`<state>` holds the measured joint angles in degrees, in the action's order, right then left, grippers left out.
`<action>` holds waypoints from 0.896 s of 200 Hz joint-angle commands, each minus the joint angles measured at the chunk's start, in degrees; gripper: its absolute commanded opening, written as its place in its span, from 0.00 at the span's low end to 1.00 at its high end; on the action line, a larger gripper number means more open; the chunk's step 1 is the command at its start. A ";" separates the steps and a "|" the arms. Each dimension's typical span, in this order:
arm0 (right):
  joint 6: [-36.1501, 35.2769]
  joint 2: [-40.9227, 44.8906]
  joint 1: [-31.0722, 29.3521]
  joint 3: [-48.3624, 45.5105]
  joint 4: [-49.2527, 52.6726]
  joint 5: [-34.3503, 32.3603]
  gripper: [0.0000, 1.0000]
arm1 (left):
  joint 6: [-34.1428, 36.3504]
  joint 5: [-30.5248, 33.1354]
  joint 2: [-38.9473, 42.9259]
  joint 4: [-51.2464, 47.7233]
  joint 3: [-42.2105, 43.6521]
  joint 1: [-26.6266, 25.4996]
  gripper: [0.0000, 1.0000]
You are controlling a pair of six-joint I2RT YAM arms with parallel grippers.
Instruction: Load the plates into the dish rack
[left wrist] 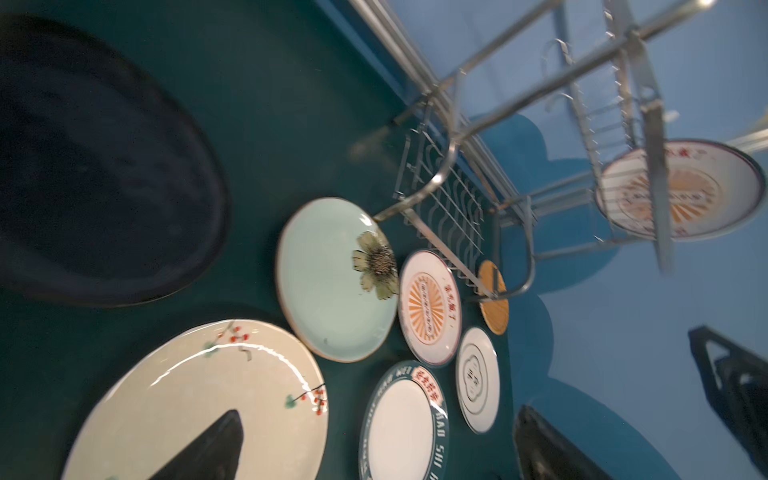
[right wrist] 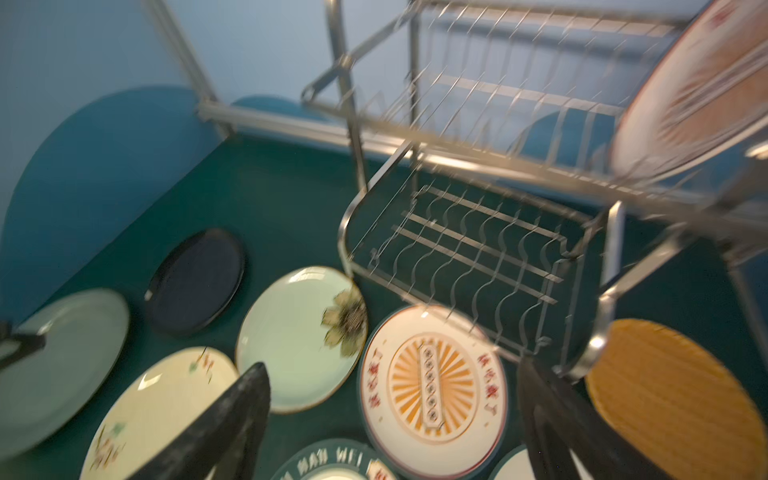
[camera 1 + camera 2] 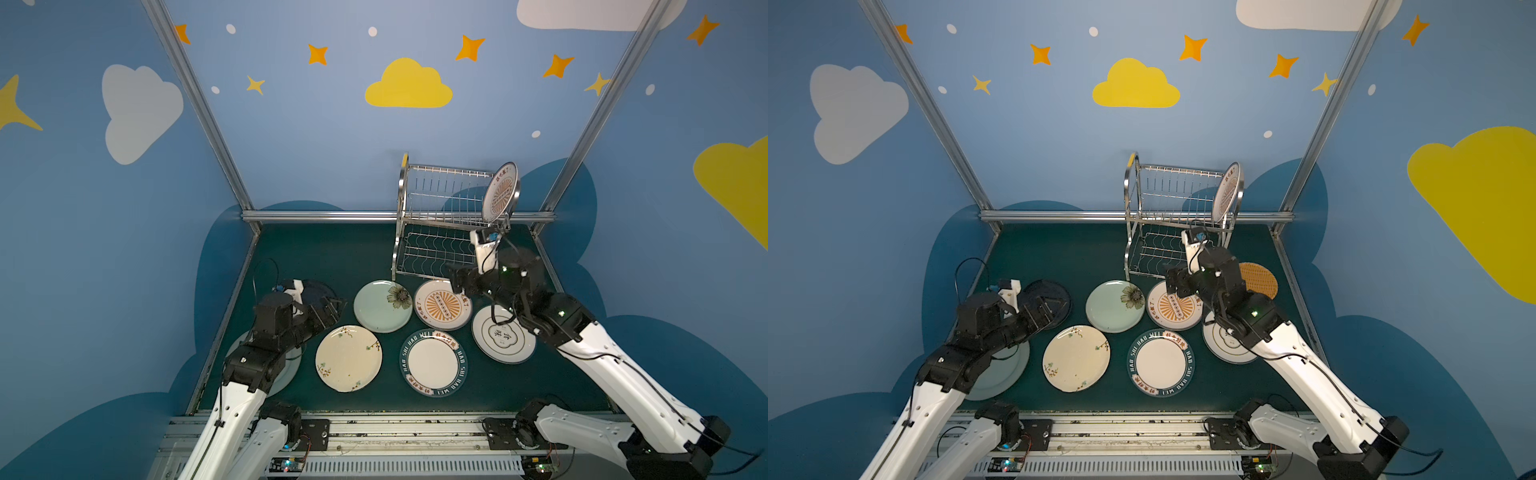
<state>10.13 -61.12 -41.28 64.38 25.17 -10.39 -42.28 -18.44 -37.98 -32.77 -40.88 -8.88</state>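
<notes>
Green tabletop (image 3: 324, 257) stretches open left of dish rack (image 3: 440, 220).

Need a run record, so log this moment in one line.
dish rack: sunburst plate standing, upper tier | other plates: flat on table | left gripper: open, empty | right gripper: open, empty

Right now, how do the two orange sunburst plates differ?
The racked sunburst plate stands on edge in the upper tier of the dish rack; the table sunburst plate lies flat, face up. The racked plate is alone up there; the table plate lies beside the pale green plate on the green table. Both show the same orange sunburst and red lettering.
</notes>
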 commanded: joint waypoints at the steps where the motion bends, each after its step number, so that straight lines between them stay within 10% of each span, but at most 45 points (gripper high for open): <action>1: 0.76 0.51 -1.55 -6.61 -9.75 10.34 0.90 | -5.66 1.63 -0.65 -4.78 2.01 5.52 1.00; 51: 1.63 -0.57 -3.71 -15.84 -18.18 15.61 0.90 | -7.60 -0.81 -9.53 8.09 6.81 18.53 1.00; 179: 5.34 -3.83 -3.68 -19.24 -21.36 12.60 0.90 | -23.77 12.76 -30.82 22.31 8.70 9.96 1.00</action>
<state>13.85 -65.17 -44.84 43.90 2.87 3.55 -63.07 -9.04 -66.72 -14.72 -33.06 1.80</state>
